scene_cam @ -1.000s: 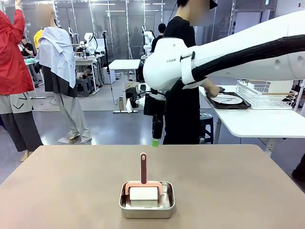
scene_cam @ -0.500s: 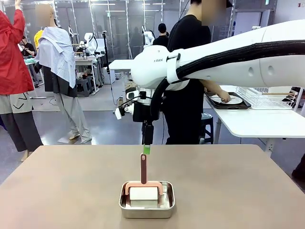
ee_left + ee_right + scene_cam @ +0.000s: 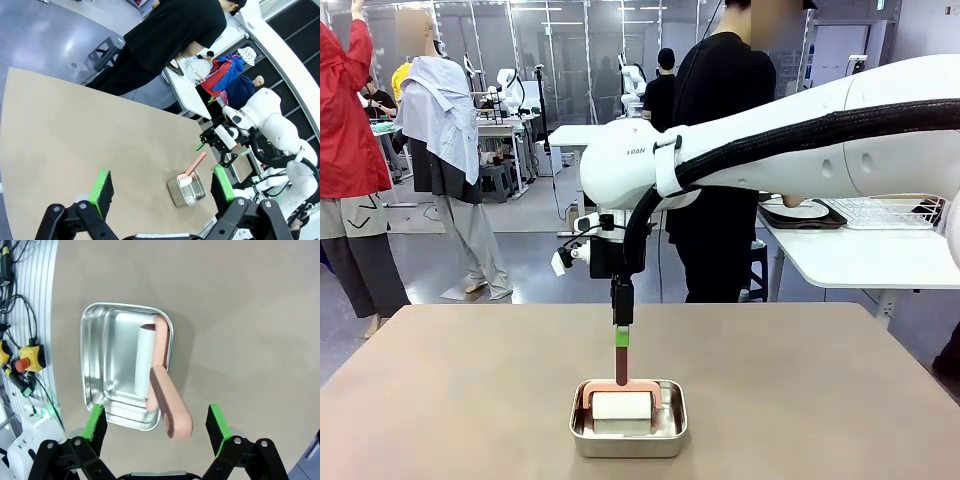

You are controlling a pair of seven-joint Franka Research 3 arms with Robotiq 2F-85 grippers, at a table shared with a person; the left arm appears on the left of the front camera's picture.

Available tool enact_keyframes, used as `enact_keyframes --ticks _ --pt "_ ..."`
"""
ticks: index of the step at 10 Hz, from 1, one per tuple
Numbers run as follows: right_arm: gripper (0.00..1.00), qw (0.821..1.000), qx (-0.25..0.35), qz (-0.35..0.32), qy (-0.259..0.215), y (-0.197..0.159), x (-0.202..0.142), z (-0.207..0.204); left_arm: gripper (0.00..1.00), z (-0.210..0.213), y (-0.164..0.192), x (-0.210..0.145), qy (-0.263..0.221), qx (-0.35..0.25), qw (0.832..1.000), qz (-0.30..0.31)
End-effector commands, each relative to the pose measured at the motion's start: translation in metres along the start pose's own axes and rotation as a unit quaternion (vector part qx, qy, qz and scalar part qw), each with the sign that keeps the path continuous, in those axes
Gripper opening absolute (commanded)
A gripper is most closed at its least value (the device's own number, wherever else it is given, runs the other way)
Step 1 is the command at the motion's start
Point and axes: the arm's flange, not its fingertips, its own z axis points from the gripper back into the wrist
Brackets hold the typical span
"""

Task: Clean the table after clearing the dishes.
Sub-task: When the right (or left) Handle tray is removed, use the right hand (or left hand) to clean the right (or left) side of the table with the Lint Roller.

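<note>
On the beige-brown table (image 3: 460, 400) a small steel pan (image 3: 628, 446) holds a cleaning tool with a white head (image 3: 622, 405) and an upright pink handle (image 3: 621, 367). My right gripper (image 3: 621, 338) points straight down over the handle's top. In the right wrist view its fingers (image 3: 95, 422) stand open on either side of the handle (image 3: 170, 407), apart from it. My left gripper (image 3: 162, 186) hangs open, holding nothing, high above the table, looking at the pan (image 3: 187, 190). The dishes, a white plate on a dark tray (image 3: 800, 212), lie on the white side table.
A person in black (image 3: 720, 150) stands at the table's far edge, one hand at the tray. The white side table (image 3: 860, 258) at the right carries a wire rack (image 3: 890, 210). The beige tabletop around the pan is bare.
My right arm has swung left and come down, bringing its open gripper to the pink handle's top. The pan and tool have stayed put.
</note>
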Motion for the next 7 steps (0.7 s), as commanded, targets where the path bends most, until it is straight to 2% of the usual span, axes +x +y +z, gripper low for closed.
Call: enact_keyframes --ticks 1,6,7 --pt "1.0 0.999 -0.037 -0.026 0.006 0.011 -0.003 -0.02 1.0 0.003 0.0 0.001 0.0 -0.004 1.0 0.0" --pt "1.0 0.999 -0.033 -0.032 0.019 0.013 -0.005 -0.034 1.0 0.003 0.0 0.001 0.0 -0.004 1.0 0.0" --pt "0.81 0.999 -0.028 -0.029 0.013 0.013 -0.006 -0.033 1.0 0.003 0.0 0.001 0.0 -0.004 1.0 0.0"
